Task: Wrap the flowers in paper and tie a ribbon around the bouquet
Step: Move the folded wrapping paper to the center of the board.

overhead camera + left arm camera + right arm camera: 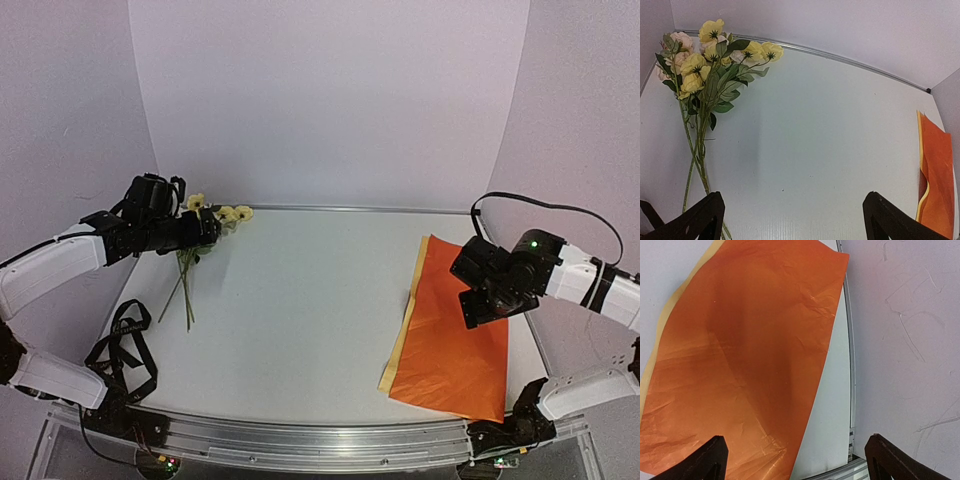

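both my jaws stand wide and hold nothing. my left gripper sits close by the flowers, which lie at the far left of the table, blossoms toward the back wall, thin stems trailing toward me. my right gripper hangs above the paper, an orange sheet on a pale yellow one, lying flat at the right side, well apart from the flowers. the ribbon lies looped at the near left edge.

risks, as i judge them: the stems are thin and loose, so a pinch could catch one and leave the rest. the paper is thin and flat on a smooth top, so my fingers may crease it, tear it, or lift only the orange sheet.

the tabletop is smooth and white, with a metal rail along the near edge. plain pale walls close in on three sides.
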Motion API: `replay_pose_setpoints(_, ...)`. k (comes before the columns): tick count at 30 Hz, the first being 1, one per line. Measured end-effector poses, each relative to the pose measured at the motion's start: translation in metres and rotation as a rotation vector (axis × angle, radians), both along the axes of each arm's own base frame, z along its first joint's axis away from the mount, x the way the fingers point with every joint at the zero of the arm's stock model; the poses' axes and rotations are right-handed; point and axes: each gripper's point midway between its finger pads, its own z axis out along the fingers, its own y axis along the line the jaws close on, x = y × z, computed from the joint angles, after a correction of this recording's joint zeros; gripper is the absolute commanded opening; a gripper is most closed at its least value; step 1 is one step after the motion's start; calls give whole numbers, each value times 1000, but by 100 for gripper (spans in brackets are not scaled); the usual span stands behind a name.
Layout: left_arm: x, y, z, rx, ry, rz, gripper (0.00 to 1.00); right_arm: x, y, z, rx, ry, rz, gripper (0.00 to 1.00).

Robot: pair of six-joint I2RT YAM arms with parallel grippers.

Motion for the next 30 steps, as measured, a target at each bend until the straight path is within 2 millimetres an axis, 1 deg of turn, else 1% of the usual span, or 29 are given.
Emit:
replay_pose_setpoints(3,-2,-7,-1,-26,4,-34,100,1,-3,-2,9,4,-30,98)
replay_pose_setpoints(5,-4,-16,-3,-60,11,-74,100,1,-13,-6,33,19,-88,98)
replay_pose_setpoints(7,-5,-23,-8,-83,28,-104,100,-1,-28,-16,57,42,-170,98)
replay_pose_setpoints(11,-1,-39,-26,-115,79,-154,100,-18,-60,-43,84,106,-320,98)
replay_pose_setpoints(14,-1,-47,-41,-125,124,-182,100,-36,-83,-62,118,142,-449,98)
replay_pose_setpoints(17,-3,-53,-51,-135,162,-211,100,-49,-99,-77,152,161,-552,98)
replay_pose_setpoints(19,-4,-57,-55,-145,179,-230,100,-56,-105,-88,181,175,-615,98)
replay_pose_setpoints(22,-5,-62,-58,-160,192,-254,100,-60,-108,-110,268,196,-709,98)
replay_pose_setpoints(24,-6,-65,-60,-167,200,-267,100,-58,-106,-123,334,221,-758,98)
replay_pose_setpoints(27,-6,-69,-64,-174,213,-280,100,-44,-97,-142,441,258,-809,98)
replay_pose_setpoints(30,-7,-70,-66,-179,223,-289,100,-29,-87,-156,520,288,-832,98)
